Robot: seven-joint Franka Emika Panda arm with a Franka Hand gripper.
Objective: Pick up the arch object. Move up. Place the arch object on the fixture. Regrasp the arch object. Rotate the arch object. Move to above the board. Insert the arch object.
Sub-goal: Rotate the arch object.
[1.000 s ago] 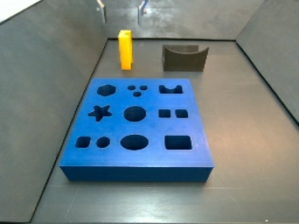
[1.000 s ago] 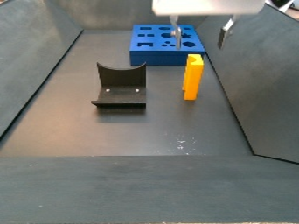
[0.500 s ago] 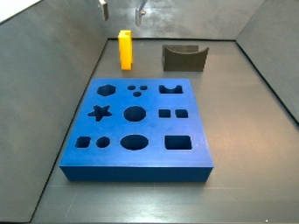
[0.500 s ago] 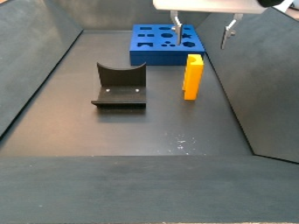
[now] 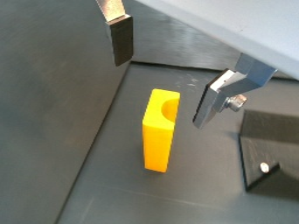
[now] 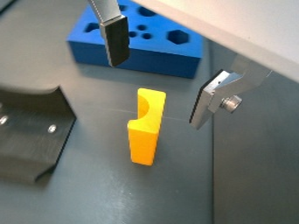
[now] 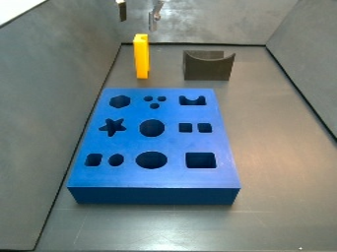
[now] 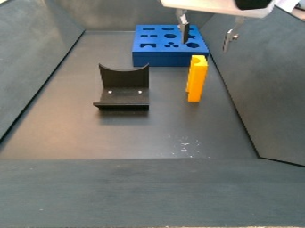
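The arch object (image 7: pixel 141 55) is a small orange-yellow block standing upright on the dark floor, its curved notch near the top. It shows in both wrist views (image 5: pixel 162 129) (image 6: pixel 145 127) and in a side view (image 8: pixel 197 78). My gripper (image 5: pixel 167 70) hangs open and empty above it, with the fingers (image 6: pixel 114 35) apart on either side and well clear of the block. In one side view only the fingertips of the gripper (image 7: pixel 138 12) (image 8: pixel 206 29) show at the upper edge. The fixture (image 7: pixel 207 65) (image 8: pixel 120 87) stands beside the arch object. The blue board (image 7: pixel 158 143) lies flat.
Grey walls enclose the floor on all sides. The board (image 6: pixel 135 39) lies a short way from the arch object. The fixture's base plate (image 5: pixel 271 162) (image 6: pixel 30 131) is close by on the other side.
The gripper has turned a little above the arch object. The arch object, fixture and board have not moved.
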